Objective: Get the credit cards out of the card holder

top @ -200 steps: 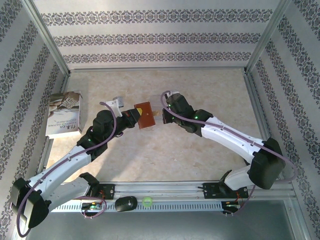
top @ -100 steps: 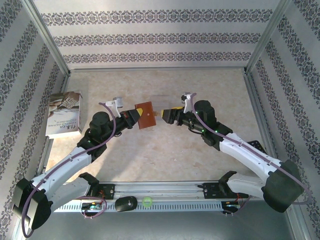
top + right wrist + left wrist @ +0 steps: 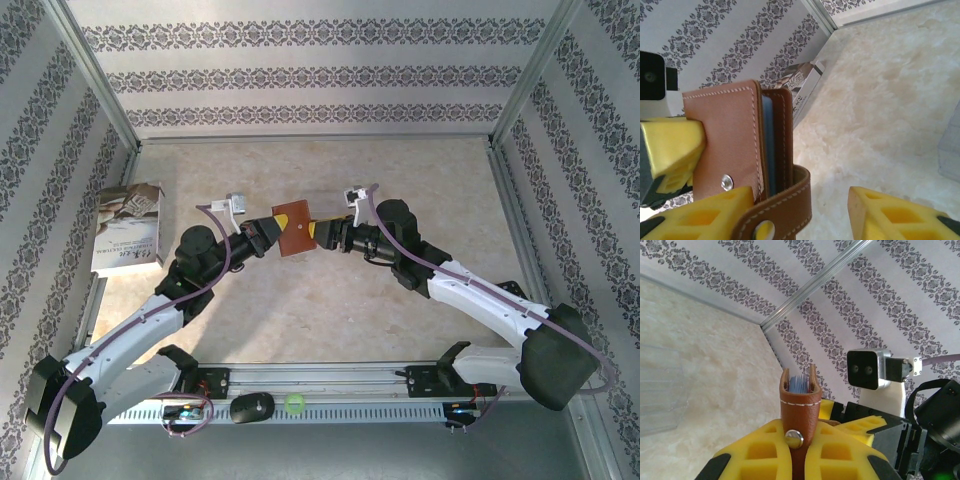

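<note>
- Top camera: the table has a flat beige top with a cloudy stone look. Walls with grey flower stripes stand on three sides, and shiny metal posts run up the corners.
- A white-grey printed booklet lies at the left edge of the table, well apart from the grippers.
- The small reddish-brown leather card holder is held up over the middle of the table, between the two grippers. The left gripper is clamped on its left side. The right gripper is just beside its right side.
- A metal rail runs along the near edge.
- Left wrist camera: the left gripper has its yellow fingers pressed tight on the card holder from both sides, by a round silver snap.
- A stack of thin bluish plastic sleeves peeks out between the leather sides at the top.
- Behind it, a pale see-through sheet lies flat on the beige table at the left. A striped wall rises at the back.
- Right wrist camera: the right gripper has its jaws wide apart. The brown snap tab crosses in front of its left finger; I cannot tell if they touch.
- The card holder stands just past the fingers, and the stack of bluish plastic sleeves sits between its leather sides.
- The booklet lies on the table behind.
</note>
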